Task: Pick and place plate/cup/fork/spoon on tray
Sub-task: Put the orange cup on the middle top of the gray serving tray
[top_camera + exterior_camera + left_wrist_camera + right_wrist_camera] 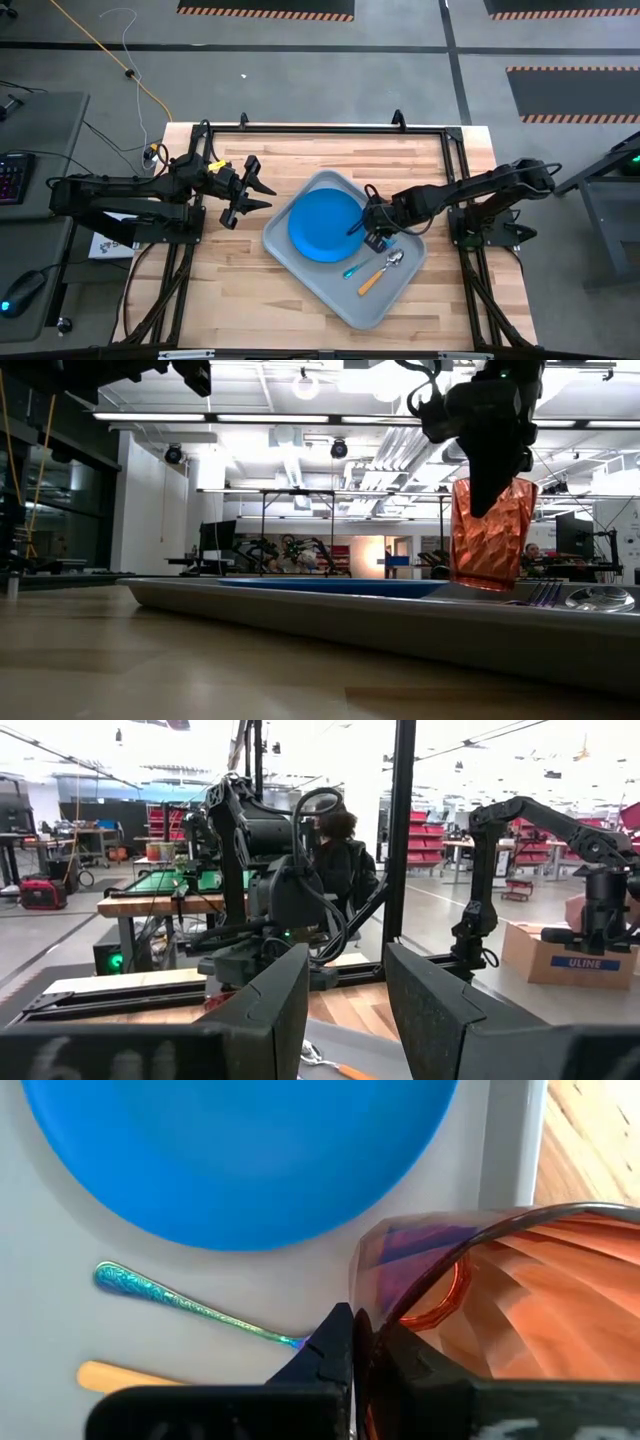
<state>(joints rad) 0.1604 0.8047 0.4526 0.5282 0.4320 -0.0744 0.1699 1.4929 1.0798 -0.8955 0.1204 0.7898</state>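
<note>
The pale grey tray (395, 285) lies in the middle of the table. On it lie the blue plate (325, 225), the teal-handled fork (354, 269) and the orange-handled spoon (378, 276). My right gripper (372, 228) is over the tray beside the plate's right edge, shut on the red-orange cup (490, 545). The cup stands upright with its base down at the tray's floor; I cannot tell whether it touches. My left gripper (250, 195) is open and empty above the table, left of the tray. My right gripper holds the cup by its rim (372, 1305), one finger (335, 1350) outside the wall and one inside the cup. The fingers come from above, pointing down. The cup hangs upright below them, next to the fork (190, 1305) and the plate (240, 1150).
The fork's tines (545, 595) and the spoon's bowl (598, 598) lie close to the cup's base. A black frame (320, 128) runs along the table's far edge. Bare wood shows left of and in front of the tray.
</note>
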